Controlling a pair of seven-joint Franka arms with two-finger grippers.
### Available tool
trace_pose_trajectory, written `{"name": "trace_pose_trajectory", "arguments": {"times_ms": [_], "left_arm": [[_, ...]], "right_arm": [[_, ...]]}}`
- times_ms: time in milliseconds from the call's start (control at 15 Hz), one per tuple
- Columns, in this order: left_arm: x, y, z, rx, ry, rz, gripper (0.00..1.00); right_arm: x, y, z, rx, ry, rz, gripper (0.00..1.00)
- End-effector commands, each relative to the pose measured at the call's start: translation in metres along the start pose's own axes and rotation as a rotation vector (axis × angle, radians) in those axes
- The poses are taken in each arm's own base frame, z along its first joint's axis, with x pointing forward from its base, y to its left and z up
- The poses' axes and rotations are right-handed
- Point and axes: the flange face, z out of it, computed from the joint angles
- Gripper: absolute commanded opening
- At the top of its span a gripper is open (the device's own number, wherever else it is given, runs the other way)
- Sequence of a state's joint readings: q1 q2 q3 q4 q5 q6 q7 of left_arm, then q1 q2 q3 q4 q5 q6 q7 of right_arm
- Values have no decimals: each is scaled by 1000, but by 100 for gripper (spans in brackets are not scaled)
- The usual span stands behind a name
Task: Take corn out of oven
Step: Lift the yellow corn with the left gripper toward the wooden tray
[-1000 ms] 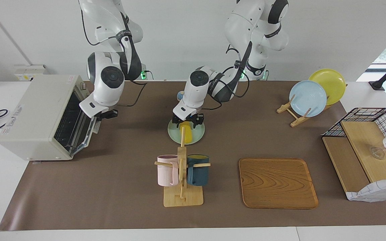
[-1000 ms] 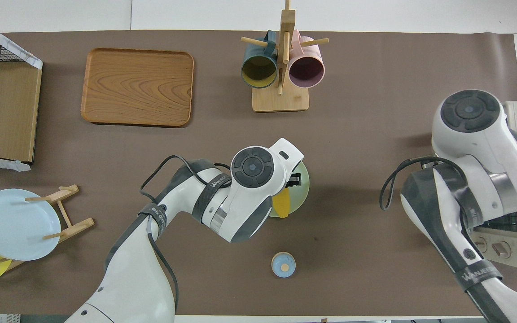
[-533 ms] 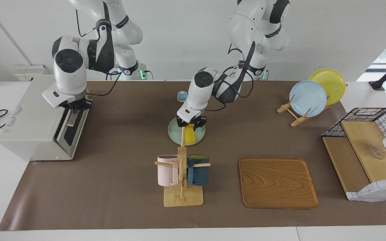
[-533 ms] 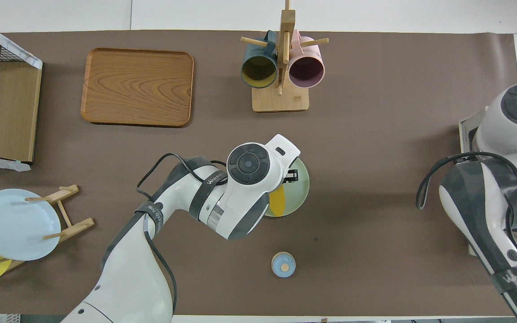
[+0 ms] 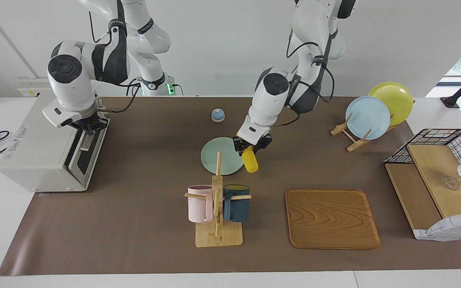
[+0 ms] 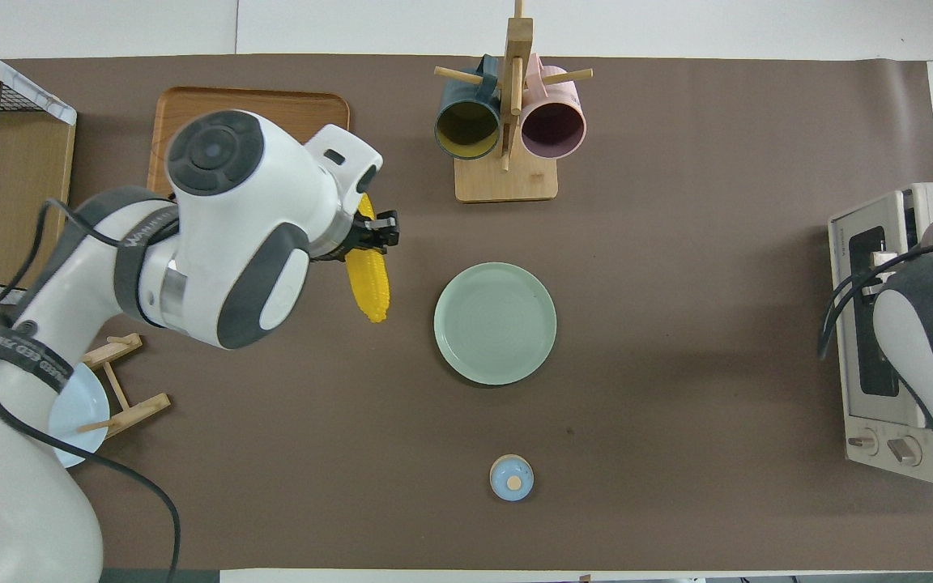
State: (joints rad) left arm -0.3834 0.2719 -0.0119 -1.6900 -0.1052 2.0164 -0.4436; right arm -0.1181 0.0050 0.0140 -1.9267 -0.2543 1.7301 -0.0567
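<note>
The corn is a yellow cob held by one end in my left gripper, which is shut on it. It hangs in the air over the mat beside the green plate, toward the left arm's end. In the overhead view the corn hangs from the left gripper, apart from the plate. The off-white oven stands at the right arm's end with its door slightly open. My right gripper is at the top edge of the door. The oven also shows in the overhead view.
A mug rack with a pink and a dark blue mug stands farther from the robots than the plate. A wooden tray, a plate rack and a wire basket are toward the left arm's end. A small blue knob is near the robots.
The left gripper lifted the corn off the green plate and carried it toward the left arm's end. The oven door went from open to nearly shut; the right gripper stays at its top.
</note>
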Motion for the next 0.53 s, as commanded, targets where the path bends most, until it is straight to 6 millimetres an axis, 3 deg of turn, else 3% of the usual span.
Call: {"name": "trace_pose_trajectory", "arguments": {"times_ms": [0,67,267,467], "left_arm": [[49,-58,-4,14,12,19,0],[66,-76,-4,11,19,21,0],[126,-92,16,9,12,33,0],[172,-112,47,5,19,12,0]], "right_arm": [[1,6,-6,42,-13,-14,7],[-2,5,-16,47,-18,-15,7],[-8,4,-81,138,19,-1,14],[-12,0,-100,167,29,-5,15]]}}
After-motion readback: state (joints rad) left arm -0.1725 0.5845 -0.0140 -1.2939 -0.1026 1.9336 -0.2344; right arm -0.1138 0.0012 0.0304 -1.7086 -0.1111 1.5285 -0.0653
